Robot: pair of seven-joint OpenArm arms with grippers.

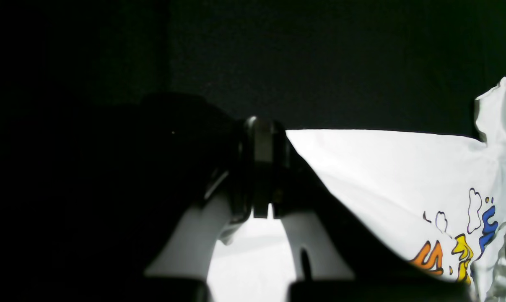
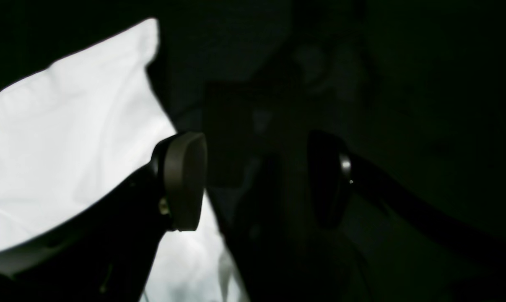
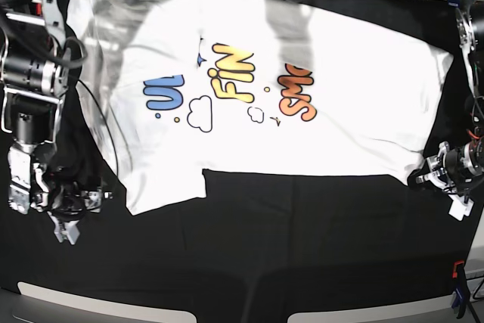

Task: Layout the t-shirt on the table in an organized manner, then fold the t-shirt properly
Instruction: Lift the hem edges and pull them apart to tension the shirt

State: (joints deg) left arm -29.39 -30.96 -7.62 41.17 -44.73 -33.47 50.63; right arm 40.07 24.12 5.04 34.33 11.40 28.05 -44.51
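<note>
While spread flat, t-shirt [image 3: 302, 96] lies between tools.

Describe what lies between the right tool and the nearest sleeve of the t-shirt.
In the base view, only bare black table cloth lies between the right tool and the t-shirt sleeve; the open tool holds nothing.

The base view looks steeply down from above on the whole table [image 3: 249, 247], taking in the spread t-shirt [image 3: 340, 104] and both arms at the side edges. The left wrist view sits low and close behind the left gripper [image 1: 263, 167], facing along the cloth, and shares the shirt's printed part [image 1: 458, 247]. The right wrist view looks past the right gripper [image 2: 257, 180] at plain white fabric [image 2: 68, 138] from very near.
</note>
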